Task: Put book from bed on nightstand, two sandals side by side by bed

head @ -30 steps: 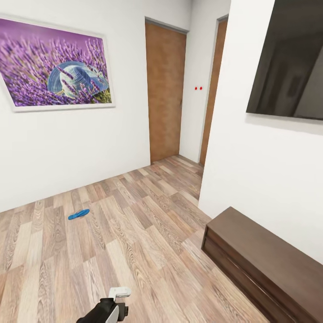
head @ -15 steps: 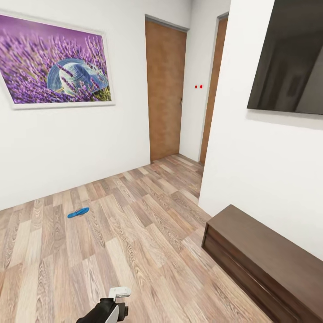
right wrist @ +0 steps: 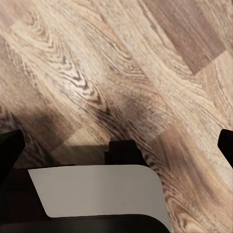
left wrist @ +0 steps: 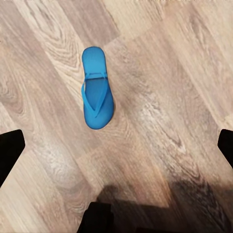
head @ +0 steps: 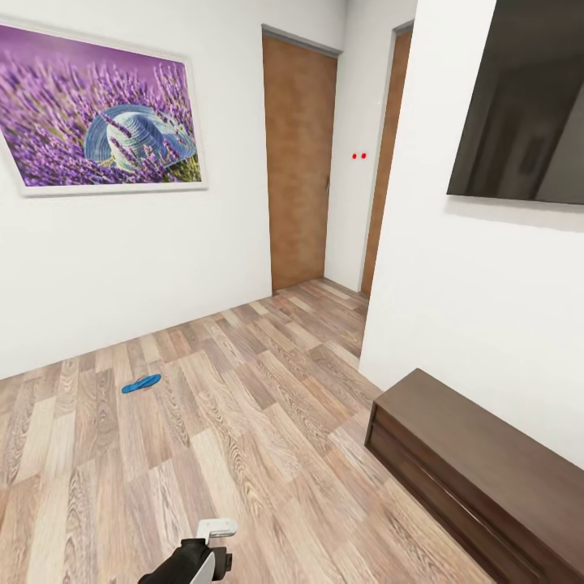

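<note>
Left gripper is hanging with jaws spread wide over the wood floor, blue sandal lying flat just ahead between them; judging it light, bendy, best pinched across the sole edges; right jaws likewise spread, empty.

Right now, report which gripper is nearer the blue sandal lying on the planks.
Left. The left gripper hangs open over the floor, with the blue sandal lying just ahead of its fingers. The right gripper, also open, faces plain planks off to the side.
</note>
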Available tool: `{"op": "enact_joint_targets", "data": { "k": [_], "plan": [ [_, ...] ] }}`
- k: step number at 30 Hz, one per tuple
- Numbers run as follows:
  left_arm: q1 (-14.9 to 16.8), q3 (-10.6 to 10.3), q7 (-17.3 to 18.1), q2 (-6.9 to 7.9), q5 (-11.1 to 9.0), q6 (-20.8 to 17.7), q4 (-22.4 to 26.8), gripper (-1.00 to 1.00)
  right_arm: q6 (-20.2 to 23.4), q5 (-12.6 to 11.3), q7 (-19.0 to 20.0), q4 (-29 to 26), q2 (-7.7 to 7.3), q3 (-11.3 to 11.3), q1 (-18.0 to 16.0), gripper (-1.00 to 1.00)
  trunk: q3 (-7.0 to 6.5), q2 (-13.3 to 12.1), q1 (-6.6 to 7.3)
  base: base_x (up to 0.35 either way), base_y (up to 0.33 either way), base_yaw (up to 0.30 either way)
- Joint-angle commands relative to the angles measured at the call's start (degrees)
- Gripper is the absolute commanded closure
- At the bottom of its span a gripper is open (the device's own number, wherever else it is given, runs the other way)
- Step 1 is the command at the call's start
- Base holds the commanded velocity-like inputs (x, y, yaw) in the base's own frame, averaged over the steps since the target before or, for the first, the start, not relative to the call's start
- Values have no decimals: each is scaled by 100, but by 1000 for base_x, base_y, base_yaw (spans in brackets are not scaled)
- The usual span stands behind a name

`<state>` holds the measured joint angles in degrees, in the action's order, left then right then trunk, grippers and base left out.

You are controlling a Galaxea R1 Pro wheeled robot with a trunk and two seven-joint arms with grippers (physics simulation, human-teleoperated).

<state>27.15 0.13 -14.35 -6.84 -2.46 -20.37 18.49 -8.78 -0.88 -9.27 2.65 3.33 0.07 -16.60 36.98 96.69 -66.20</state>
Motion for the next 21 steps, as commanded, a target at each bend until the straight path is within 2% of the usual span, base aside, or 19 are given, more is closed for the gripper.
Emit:
{"op": "enact_joint_targets", "data": {
  "k": [1,7,15,21],
  "plan": [
    [1,-1,-26,-2,-27,-29,10,-100,-45,-9,-14,25,2,1,-10,-100,5,3,0,0,0,0],
    [1,11,-34,-2,-27,-22,8,-100,-45,-9,-14,25,1,1,-10,-100,5,3,0,0,0,0],
    [1,6,-26,-2,-42,-27,7,-100,-45,-9,-14,25,1,1,-10,-100,149,324,-175,0,0,0],
    [1,31,-2,-2,-31,-28,6,-100,-46,-9,-14,25,1,1,-10,-100,185,404,-219,0,0,0]
  ]
}}
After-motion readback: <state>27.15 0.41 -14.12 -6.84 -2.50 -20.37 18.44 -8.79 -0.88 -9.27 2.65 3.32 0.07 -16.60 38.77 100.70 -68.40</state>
